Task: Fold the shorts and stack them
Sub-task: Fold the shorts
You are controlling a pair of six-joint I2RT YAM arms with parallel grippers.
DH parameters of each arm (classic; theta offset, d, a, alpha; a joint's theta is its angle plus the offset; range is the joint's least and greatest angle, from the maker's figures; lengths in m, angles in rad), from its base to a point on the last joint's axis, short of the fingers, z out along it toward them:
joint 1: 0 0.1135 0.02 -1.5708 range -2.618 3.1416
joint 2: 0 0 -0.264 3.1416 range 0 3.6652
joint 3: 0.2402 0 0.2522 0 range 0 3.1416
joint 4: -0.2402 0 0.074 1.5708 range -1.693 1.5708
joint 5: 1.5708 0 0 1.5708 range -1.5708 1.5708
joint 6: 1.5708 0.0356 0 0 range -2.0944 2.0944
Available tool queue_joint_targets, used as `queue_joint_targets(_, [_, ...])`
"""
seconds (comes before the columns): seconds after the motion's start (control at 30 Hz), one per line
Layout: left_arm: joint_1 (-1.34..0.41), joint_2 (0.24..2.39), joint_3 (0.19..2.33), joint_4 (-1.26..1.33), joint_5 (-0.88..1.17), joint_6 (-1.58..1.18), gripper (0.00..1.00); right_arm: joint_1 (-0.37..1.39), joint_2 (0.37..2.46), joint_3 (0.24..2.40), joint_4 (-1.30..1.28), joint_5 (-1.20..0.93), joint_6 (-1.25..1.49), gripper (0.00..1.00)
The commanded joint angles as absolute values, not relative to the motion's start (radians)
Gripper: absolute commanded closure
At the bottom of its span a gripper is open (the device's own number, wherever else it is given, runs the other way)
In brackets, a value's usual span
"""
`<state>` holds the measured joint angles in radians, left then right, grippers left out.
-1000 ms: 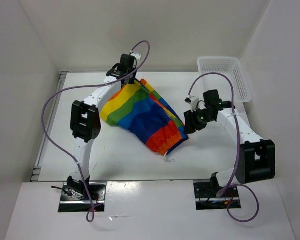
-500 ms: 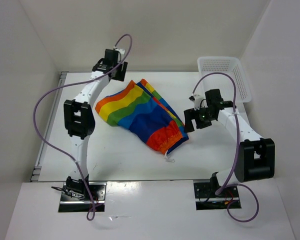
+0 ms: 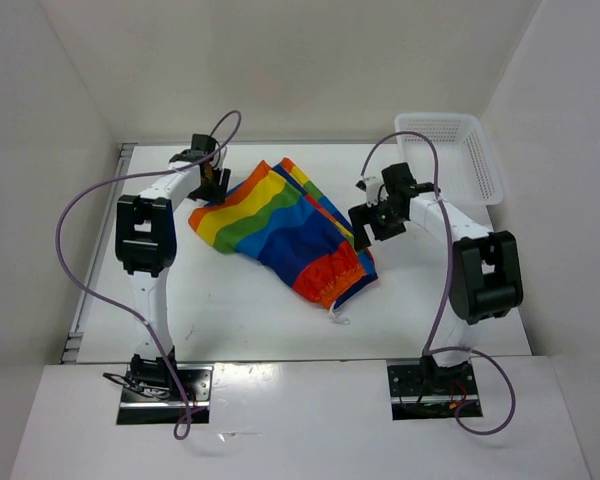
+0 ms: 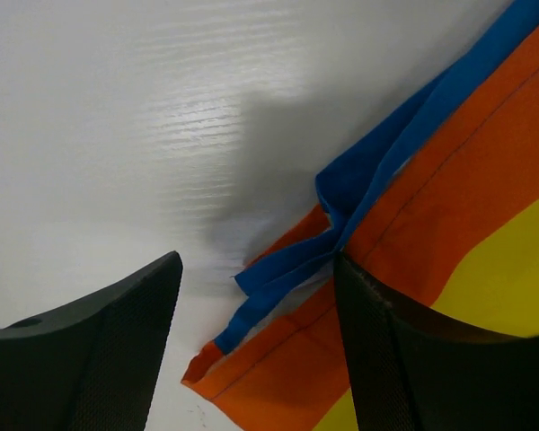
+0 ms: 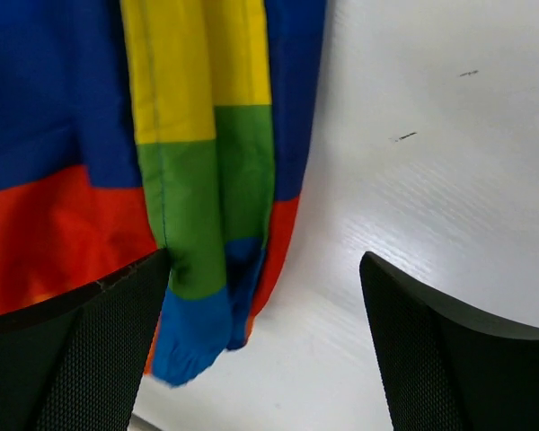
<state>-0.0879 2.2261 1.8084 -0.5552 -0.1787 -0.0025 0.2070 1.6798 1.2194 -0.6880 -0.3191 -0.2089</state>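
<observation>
The shorts [image 3: 280, 235] lie flat mid-table [image 3: 230, 300], apparently folded once. The left gripper [image 3: 211, 179] and right gripper [image 3: 363, 228] hover at opposite edges, jaws wide open and empty. The next move likely calls for regripping both edges for a second fold.

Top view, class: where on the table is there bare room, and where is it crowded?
Free: near strip between shorts and arm bases; far edge behind the shorts. Crowded: centre, with left gripper and right gripper beside the shorts; basket in far-right corner.

A robotics lab: white walls [image 3: 70, 80] box a table [image 3: 240, 315] bearing two bolted arms [image 3: 145, 235].
</observation>
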Motion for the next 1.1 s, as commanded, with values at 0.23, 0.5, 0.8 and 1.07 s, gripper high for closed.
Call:
queue_joint_targets(0.23, [-0.094,2.174,1.672,-0.571,-0.075,0.000,0.88,0.235,1.856,1.302,-0.627,-0.247,-0.288,0.49])
queue_joint_targets(0.5, [-0.072,1.909,1.340,-0.748,-0.092,0.000,1.00,0.282,1.920,1.432,-0.609,-0.193,-0.371,1.00])
queue_joint_targets(0.8, [-0.063,1.678,1.235,-0.838,-0.067,0.000,0.67,0.417,1.990,1.600,-0.580,-0.111,-0.448,0.27])
queue_joint_targets(1.07, [-0.054,1.705,1.420,-0.591,-0.086,0.000,0.30,0.417,1.933,1.597,-0.560,-0.028,-0.500,0.18])
